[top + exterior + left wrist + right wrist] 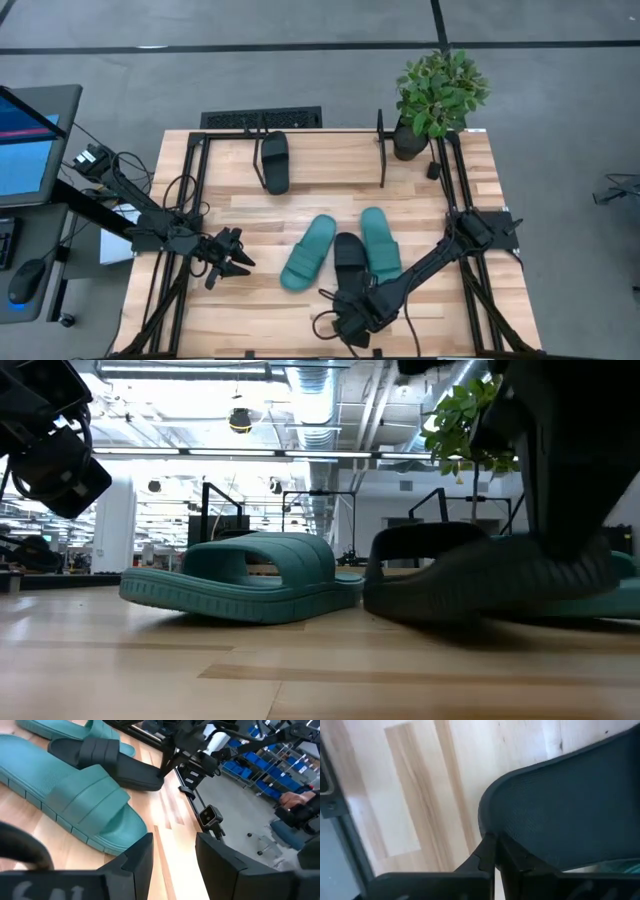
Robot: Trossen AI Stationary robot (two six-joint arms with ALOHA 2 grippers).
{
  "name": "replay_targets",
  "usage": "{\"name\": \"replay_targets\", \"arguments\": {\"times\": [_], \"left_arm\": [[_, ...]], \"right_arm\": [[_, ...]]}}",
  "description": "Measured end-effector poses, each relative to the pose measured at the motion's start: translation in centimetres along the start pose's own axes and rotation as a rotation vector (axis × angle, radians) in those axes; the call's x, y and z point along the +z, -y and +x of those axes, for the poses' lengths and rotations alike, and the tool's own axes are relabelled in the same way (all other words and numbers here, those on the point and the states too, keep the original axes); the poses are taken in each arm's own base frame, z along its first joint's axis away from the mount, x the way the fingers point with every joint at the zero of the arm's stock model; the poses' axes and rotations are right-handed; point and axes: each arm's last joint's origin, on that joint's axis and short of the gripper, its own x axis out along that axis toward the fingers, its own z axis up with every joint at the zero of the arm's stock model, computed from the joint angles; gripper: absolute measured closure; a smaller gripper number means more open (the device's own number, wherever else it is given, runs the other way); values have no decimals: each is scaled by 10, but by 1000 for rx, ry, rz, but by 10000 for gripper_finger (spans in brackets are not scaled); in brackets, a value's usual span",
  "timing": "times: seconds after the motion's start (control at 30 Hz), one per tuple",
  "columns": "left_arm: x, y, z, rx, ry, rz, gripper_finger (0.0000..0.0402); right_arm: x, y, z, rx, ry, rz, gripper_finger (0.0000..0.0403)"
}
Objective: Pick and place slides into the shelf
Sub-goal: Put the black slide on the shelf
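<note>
A pale wooden plank surface (330,200) sits on a grey floor (200,70). At its far right corner stands a leafy potted plant (437,95) — green, in a dark pot. Off its left side: a monitor (28,145), a keyboard (5,243) and a mouse (22,280).

On the table (330,195), three slides lie side by side near the middle; taking the middle slide (349,256) as landmark, one slide (308,252) lies just left of it and another (379,241) touches its right; a fourth slide (274,161) sits on the shelf (383,150) behind it; a potted plant (436,95) stands behind and to the right.
</note>
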Motion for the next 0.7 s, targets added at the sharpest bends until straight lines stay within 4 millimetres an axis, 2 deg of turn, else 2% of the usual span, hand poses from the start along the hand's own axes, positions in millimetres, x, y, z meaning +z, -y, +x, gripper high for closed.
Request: {"name": "replay_targets", "arguments": {"times": [0.17, 0.3, 0.7], "left_arm": [[0, 0, 0, 0, 0, -47, 267], [-2, -1, 0, 13, -18, -16, 267], [-19, -15, -3, 148, -197, 61, 267]], "right_arm": [[2, -10, -19, -15, 72, 13, 402], [4, -16, -36, -28, 124, 13, 402], [15, -9, -83, -123, 202, 15, 402]]}}
